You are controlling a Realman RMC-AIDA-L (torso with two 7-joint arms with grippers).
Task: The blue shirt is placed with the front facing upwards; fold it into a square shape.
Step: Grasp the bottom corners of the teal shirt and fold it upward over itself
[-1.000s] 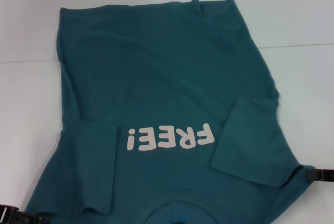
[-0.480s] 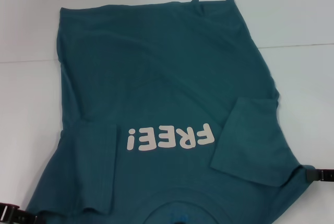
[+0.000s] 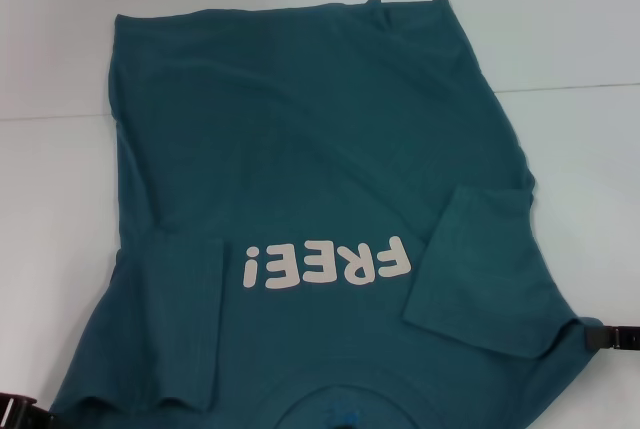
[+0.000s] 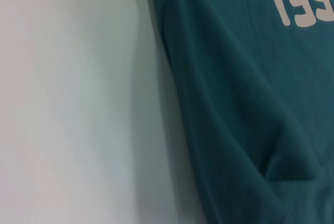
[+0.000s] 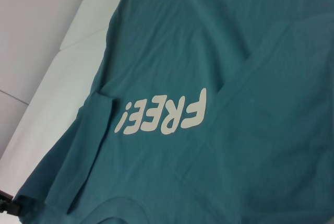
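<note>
The blue shirt [image 3: 320,149] lies front up on the white table, its collar [image 3: 340,404] nearest me and its hem at the far end. The off-white "FREE!" lettering [image 3: 325,264] reads upside down. Both short sleeves are folded inward onto the chest, one [image 3: 175,319] on the left and one [image 3: 480,269] on the right. My left gripper [image 3: 18,411] shows as a dark tip at the shirt's near left shoulder corner. My right gripper [image 3: 610,335] sits against the near right shoulder corner. The wrist views show shirt cloth [image 4: 245,104] and the lettering [image 5: 162,117].
The white table [image 3: 560,49] extends around the shirt, with a thin seam line [image 3: 570,87] running across it behind the shirt's middle. Bare tabletop [image 4: 68,104] lies beside the shirt's left edge. A dark bit of the left gripper [image 5: 6,208] shows in the right wrist view.
My left gripper has closed partway, so less of it shows. The right gripper has stayed where it was. The shirt has barely shifted.
</note>
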